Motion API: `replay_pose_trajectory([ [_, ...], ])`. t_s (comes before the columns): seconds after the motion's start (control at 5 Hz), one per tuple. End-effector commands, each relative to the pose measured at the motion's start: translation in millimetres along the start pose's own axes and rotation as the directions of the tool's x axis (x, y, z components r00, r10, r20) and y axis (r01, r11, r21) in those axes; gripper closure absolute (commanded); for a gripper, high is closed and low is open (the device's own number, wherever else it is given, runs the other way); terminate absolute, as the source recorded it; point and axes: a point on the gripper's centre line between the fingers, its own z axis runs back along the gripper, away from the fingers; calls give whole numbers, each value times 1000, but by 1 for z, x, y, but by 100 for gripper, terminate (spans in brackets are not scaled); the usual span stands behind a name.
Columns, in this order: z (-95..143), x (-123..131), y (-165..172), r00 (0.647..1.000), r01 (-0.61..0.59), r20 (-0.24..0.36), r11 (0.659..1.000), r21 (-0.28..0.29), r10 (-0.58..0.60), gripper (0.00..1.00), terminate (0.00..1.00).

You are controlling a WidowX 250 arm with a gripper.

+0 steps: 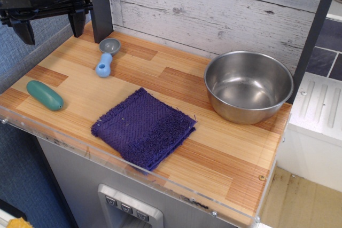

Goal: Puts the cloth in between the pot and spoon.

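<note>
Though the gripper (pixel 51 25) hangs high at the back-left corner, jaws spread and empty, the purple terry cloth (pixel 143 127) lies flat near the counter's front edge. Steel pot (pixel 248 85) back right, blue-handled spoon (pixel 106 56) back left; cloth sits roughly between, forward of both. Teal lozenge (pixel 45 95) far left, uninvolved.

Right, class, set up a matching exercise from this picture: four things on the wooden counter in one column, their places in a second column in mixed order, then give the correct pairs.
Things:
1. cloth
2. pot
3. spoon
4. teal oval object

Places:
A. back right, by the plank wall
B. far left, near the front edge
C. front middle of the counter
D. back left, to the right of the gripper

Pairs: 1-C, 2-A, 3-D, 4-B
</note>
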Motion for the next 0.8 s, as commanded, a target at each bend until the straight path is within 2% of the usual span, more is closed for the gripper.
replay_pose_trajectory([
  [0.0, 0, 0, 0, 1000, 0, 0, 1000, 0, 0, 0, 0],
  [0.2, 9, -21, -15, 998, 53, 14, 999, 6, -53, 0, 0],
  [0.6, 31, -63, -38, 985, 168, 36, 984, -56, -166, 0, 0],
])
